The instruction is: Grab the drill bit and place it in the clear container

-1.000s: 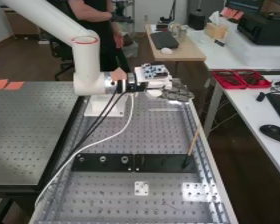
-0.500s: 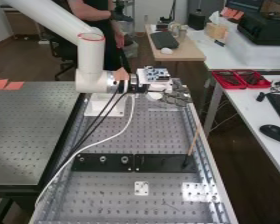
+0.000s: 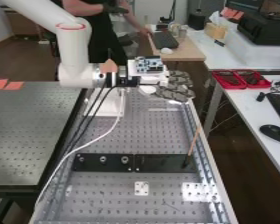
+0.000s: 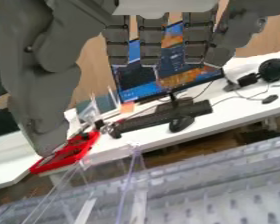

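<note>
Brightly lit in both views; marked by pale glare on metal bench (image 3: 157,137); darker at floor (image 3: 238,150).

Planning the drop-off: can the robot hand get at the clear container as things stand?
Probably yes: the robot hand hangs open near the clear container, with nothing apparent between them.

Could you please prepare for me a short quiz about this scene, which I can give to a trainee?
1. Multiple choice: What colour is the mouse on the wooden desk?
a) red
b) white
c) green

2. True or false: The hand is closed into a tight fist.

3. Fill in the colour: In the high view, the dark end of the stick overlaps the ____ plate.

Key: 1. b; 2. false, its fingers are extended; 3. black
</note>
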Robot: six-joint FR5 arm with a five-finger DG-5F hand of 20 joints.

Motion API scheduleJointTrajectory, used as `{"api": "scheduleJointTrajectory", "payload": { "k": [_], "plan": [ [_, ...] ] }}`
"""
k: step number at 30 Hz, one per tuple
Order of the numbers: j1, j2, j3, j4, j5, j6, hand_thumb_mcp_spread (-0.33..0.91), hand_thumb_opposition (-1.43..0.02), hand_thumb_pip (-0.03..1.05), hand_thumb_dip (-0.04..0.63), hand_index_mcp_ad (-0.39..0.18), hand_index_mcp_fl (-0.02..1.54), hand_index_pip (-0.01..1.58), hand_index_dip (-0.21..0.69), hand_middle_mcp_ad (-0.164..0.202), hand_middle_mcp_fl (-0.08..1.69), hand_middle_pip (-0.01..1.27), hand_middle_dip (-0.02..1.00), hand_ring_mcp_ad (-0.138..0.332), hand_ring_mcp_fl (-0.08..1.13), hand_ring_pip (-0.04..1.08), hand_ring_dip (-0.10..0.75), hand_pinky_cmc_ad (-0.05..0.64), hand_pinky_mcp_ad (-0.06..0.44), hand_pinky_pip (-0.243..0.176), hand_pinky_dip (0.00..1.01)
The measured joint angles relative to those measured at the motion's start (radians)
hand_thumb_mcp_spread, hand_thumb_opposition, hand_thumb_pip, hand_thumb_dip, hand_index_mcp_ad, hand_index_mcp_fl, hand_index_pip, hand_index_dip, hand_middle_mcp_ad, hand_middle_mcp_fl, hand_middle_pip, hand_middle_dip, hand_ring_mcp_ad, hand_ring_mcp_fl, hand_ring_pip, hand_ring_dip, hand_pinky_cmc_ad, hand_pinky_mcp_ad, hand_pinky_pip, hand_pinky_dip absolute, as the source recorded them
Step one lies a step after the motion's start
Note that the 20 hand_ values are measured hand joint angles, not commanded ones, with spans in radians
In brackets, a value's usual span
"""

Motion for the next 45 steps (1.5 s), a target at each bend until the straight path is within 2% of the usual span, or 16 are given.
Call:
{"api": "scheduleJointTrajectory", "payload": {
  "k": [11,17,22,26,45],
  "plan": [
    [-0.044,0.129,-0.094,0.038,0.126,-0.014,0.31,-0.77,0.51,0.176,-0.075,0.07,0.10,0.140,0.042,0.00,0.12,0.19,0.230,0.01,0.09,0.005,0.298,0.180,-0.096,0.24],
    [-0.053,0.153,-0.114,0.037,0.205,-0.018,0.31,-0.77,0.51,0.176,-0.075,0.07,0.10,0.140,0.042,0.00,0.12,0.19,0.230,0.01,0.09,0.005,0.295,0.180,-0.096,0.26],
    [-0.060,0.182,-0.128,0.034,0.206,-0.025,0.31,-0.77,0.51,0.176,-0.075,0.07,0.10,0.140,0.042,0.00,0.12,0.19,0.230,0.01,0.09,0.005,0.295,0.180,-0.096,0.26],
    [-0.059,0.188,-0.131,0.033,0.250,-0.029,0.31,-0.77,0.51,0.176,-0.075,0.07,0.10,0.140,0.042,0.03,0.12,0.19,0.230,0.01,0.09,0.005,0.295,0.180,-0.096,0.26],
    [-0.064,0.235,-0.126,0.025,0.174,-0.066,0.30,-0.77,0.53,0.175,-0.075,0.07,0.10,0.140,0.042,0.04,0.12,0.19,0.230,0.01,0.09,0.005,0.295,0.180,-0.096,0.29]
  ]
}}
